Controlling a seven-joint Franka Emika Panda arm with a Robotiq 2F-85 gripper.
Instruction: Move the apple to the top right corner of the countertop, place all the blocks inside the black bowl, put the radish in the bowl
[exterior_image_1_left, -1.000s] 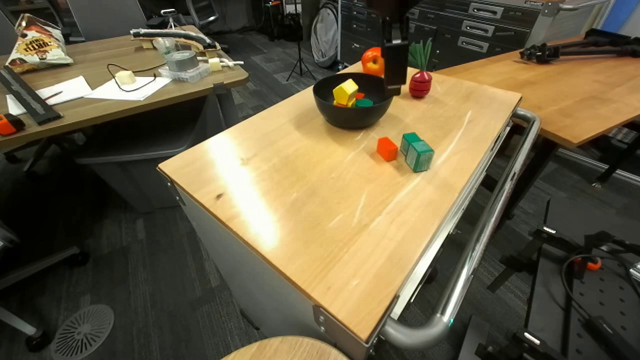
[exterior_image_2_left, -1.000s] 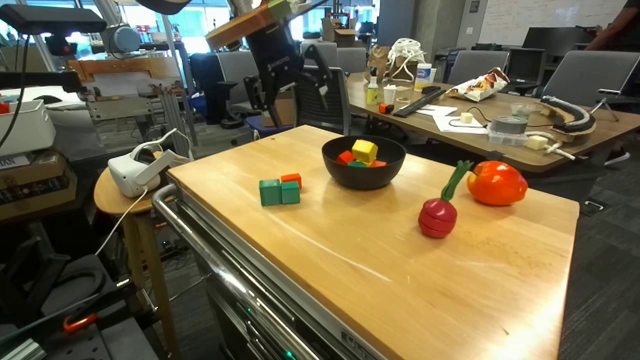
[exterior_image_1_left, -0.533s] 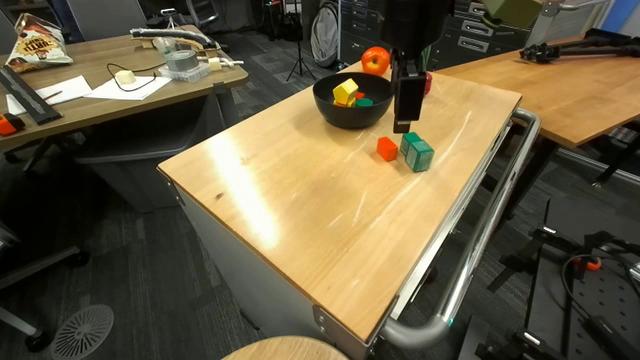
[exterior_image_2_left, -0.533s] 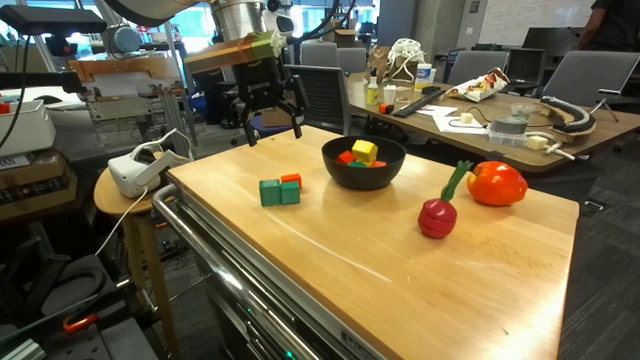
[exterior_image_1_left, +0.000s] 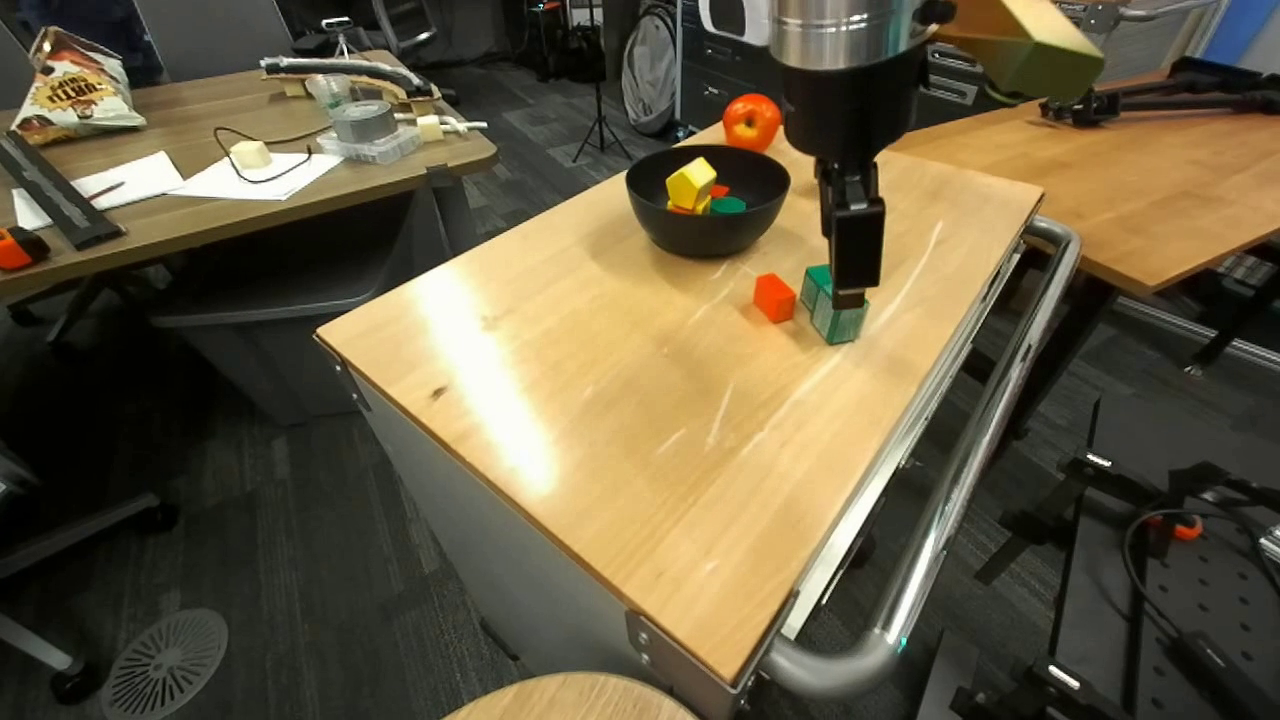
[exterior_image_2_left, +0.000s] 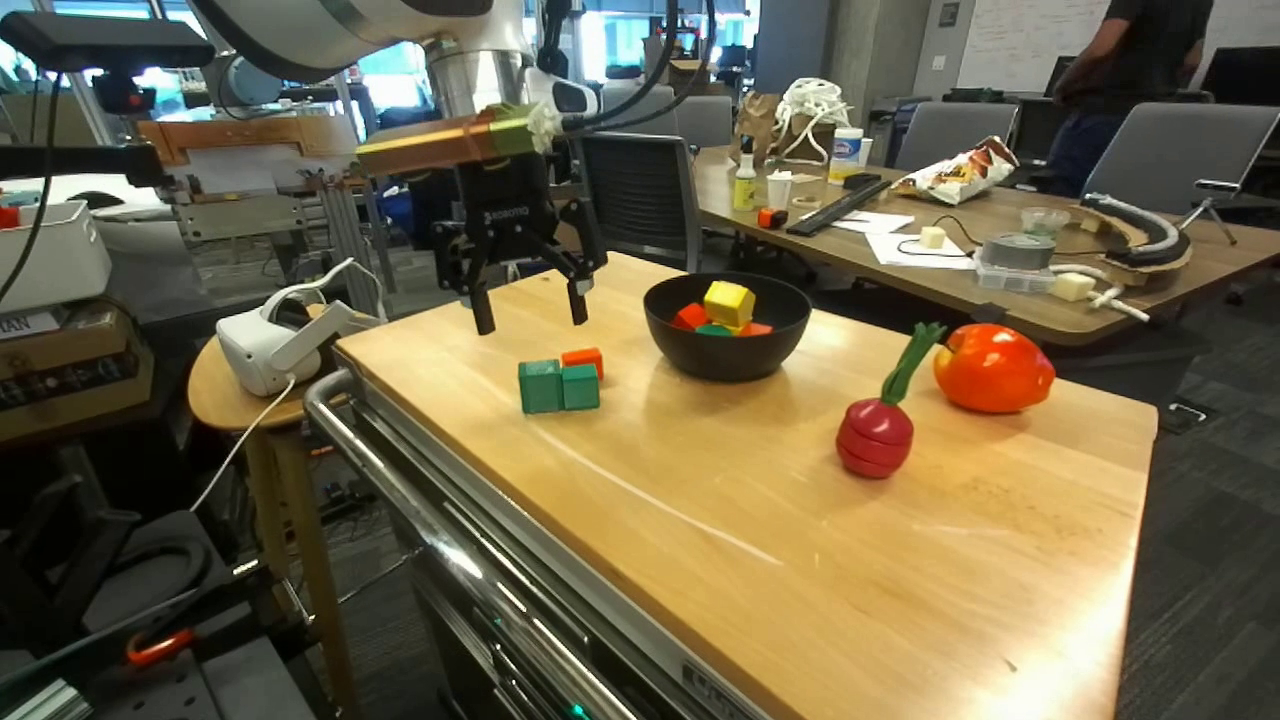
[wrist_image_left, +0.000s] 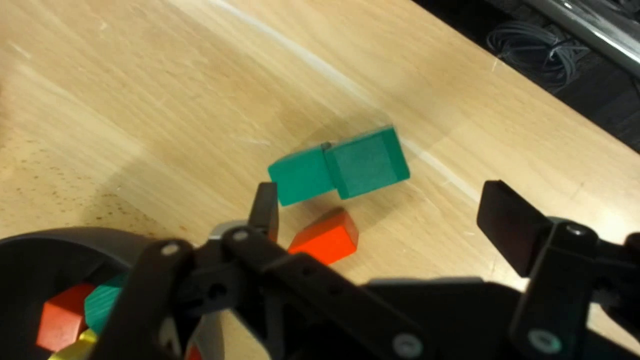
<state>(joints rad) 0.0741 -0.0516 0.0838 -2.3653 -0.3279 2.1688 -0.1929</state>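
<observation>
in an exterior view, nine o'clock from the bowl (exterior_image_2_left: 727, 360), my spread, empty pincer (exterior_image_2_left: 532, 320) has dropped. the green blocks (exterior_image_2_left: 556, 386) seem next.

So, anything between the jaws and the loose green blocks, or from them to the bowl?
Nothing visible between jaws and green blocks. Towards the black bowl, only its raised rim; the red block sits beside that path.

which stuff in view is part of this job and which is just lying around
For the job:
apple
radish
bowl
its blocks: yellow, red, green
green blocks, two, outside the bowl
red block, also outside
countertop

Just lying around:
snack bag
tape roll
bottle
cup
paper
</observation>
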